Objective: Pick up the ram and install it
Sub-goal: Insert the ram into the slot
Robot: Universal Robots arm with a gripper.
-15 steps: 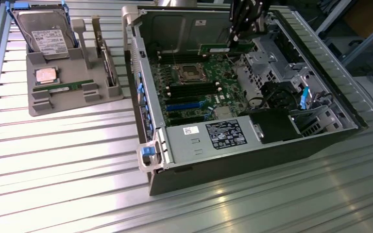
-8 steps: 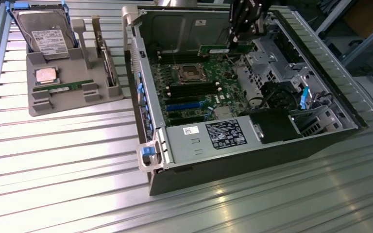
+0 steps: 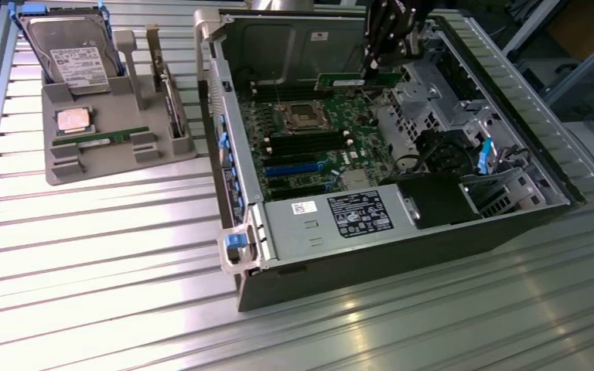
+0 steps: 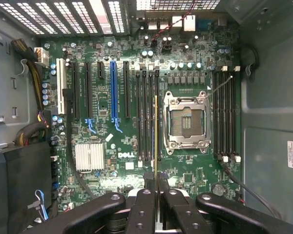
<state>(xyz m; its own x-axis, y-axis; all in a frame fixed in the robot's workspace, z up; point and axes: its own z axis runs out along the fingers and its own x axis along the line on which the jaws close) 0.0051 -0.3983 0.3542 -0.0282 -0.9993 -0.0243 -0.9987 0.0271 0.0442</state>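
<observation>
Ribbed metal counter (image 3: 90,255) carrying an open case (image 3: 401,251) at centre and right of the exterior view and a grey tray (image 3: 90,166) at upper left. Board (image 3: 308,166) flat on the case floor, bare socket (image 3: 302,116) near its far end. In the tray: drive (image 3: 70,62) upright at the back, square chip (image 3: 73,120) below it, second stick (image 3: 96,141) lying flat in front.

Gripper (image 3: 377,66) lowered into the far end of the case, fingers (image 4: 147,195) nearly together and pinching the ram (image 3: 357,79) by its upper edge. Ram level, clear of the board, above the slots (image 4: 147,117) next to the socket. Through the wrist view, ram (image 4: 156,136) edge-on, roughly in line with the slot nearest the socket (image 4: 185,122); not yet seated.

Likely hazards, judged from this pose:
- slight skew or offset along the slot, jamming the contact edge on the slot wall;
- notch reversed, blocking entry under force;
- end latches closed, stopping the stick short;
- thin pinch slipping or tilting under push;
- drift sideways onto the exposed socket pins.
</observation>
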